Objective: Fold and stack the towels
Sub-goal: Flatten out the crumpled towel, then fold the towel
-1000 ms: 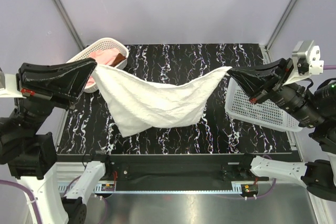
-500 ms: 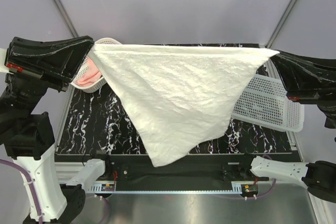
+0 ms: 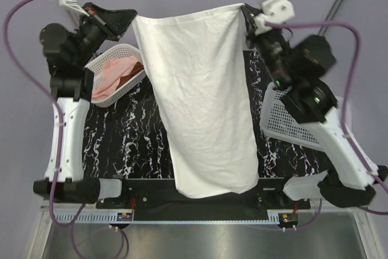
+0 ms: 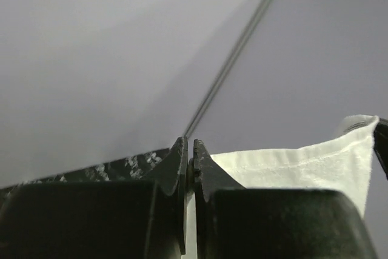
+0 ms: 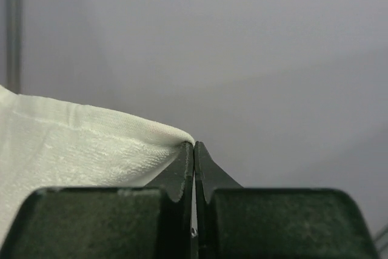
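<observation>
The cream-white towel (image 3: 203, 101) hangs spread out as a tall sheet above the black marbled table (image 3: 121, 141). My left gripper (image 3: 132, 16) is shut on its top left corner and my right gripper (image 3: 244, 8) is shut on its top right corner, both raised high at the far side. In the left wrist view the gripper (image 4: 189, 150) pinches cloth, with the towel edge (image 4: 291, 165) stretching right. In the right wrist view the gripper (image 5: 194, 148) pinches the towel corner (image 5: 79, 147). The pale pink towel (image 3: 111, 74) and a bit of the rust-brown towel (image 3: 137, 67) lie in the left basket.
A white lattice basket (image 3: 102, 98) stands at the far left of the table. A second white lattice basket (image 3: 285, 125) sits at the right edge, partly under the right arm. The hanging towel hides the table's middle.
Both arms have swung toward the far side. The cream-white towel went from a sagging, then diagonal drape to hanging straight down from its two top corners.
</observation>
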